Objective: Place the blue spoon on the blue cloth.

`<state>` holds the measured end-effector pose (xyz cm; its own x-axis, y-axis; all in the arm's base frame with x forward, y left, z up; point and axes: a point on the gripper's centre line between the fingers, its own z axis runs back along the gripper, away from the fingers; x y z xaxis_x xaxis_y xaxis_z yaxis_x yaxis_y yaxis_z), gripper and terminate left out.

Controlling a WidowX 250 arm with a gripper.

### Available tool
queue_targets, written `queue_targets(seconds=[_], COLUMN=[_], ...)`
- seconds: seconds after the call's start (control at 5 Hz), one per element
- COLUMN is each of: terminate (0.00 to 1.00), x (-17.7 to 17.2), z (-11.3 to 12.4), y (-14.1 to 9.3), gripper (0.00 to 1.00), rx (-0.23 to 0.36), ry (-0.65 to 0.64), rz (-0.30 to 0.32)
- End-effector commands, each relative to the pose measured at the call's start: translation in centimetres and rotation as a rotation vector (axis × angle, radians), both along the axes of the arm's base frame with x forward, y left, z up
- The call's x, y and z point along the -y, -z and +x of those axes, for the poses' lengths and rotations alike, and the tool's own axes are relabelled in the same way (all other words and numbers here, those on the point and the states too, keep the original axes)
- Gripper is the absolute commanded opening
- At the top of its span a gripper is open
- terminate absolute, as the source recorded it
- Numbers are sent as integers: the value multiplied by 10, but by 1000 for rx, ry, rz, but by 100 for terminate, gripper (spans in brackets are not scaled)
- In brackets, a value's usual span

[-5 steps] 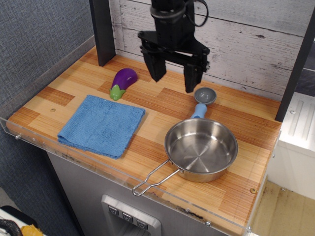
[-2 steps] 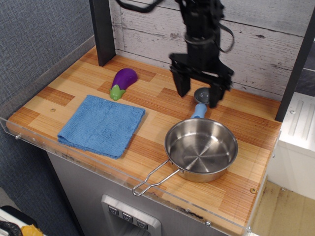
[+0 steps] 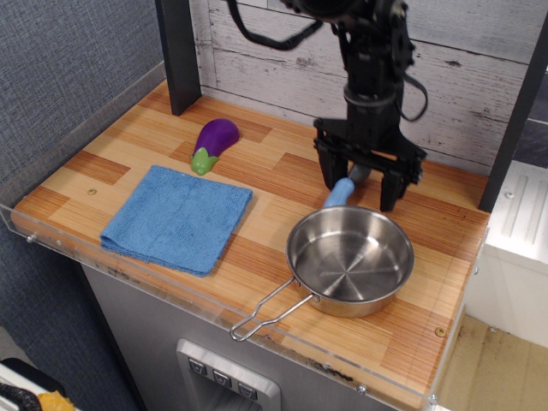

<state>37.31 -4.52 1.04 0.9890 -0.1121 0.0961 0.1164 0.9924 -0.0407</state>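
Observation:
The blue spoon [image 3: 342,190] lies on the wooden counter just behind the steel pan; its light-blue handle shows, its grey bowl is mostly hidden by my gripper. My gripper [image 3: 360,190] is open, its black fingers [image 3: 329,171] straddling the spoon low over the counter, one on each side. The blue cloth [image 3: 177,217] lies flat at the front left, well to the left of the gripper.
A steel pan [image 3: 349,260] with a wire handle sits at the front right, right in front of the gripper. A purple eggplant [image 3: 213,141] lies behind the cloth. A black post [image 3: 178,56] stands at the back left. A clear guard rims the counter's front edge [image 3: 154,287].
The gripper has moved right and down, from above the counter's middle to straddle the spoon. The spoon's bowl is now covered. Its handle has swung slightly left. Nothing else has moved.

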Motion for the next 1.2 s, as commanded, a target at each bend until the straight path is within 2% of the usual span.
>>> queue_targets(seconds=[0.0,0.2,0.4,0.6,0.8,1.0], terminate=[0,0,0,0,0,0], x=[-1,-1,-2,-15,-35,-56], z=[2,-1,-4,-12,-36,-67], y=[-4,-10,-27,-56,-90,-106], gripper=[0,0,0,0,0,0], rx=[15,21,62,133,204,226], ry=[2,13,29,19,-1,-32], rz=[28,19,2,-12,-6,7])
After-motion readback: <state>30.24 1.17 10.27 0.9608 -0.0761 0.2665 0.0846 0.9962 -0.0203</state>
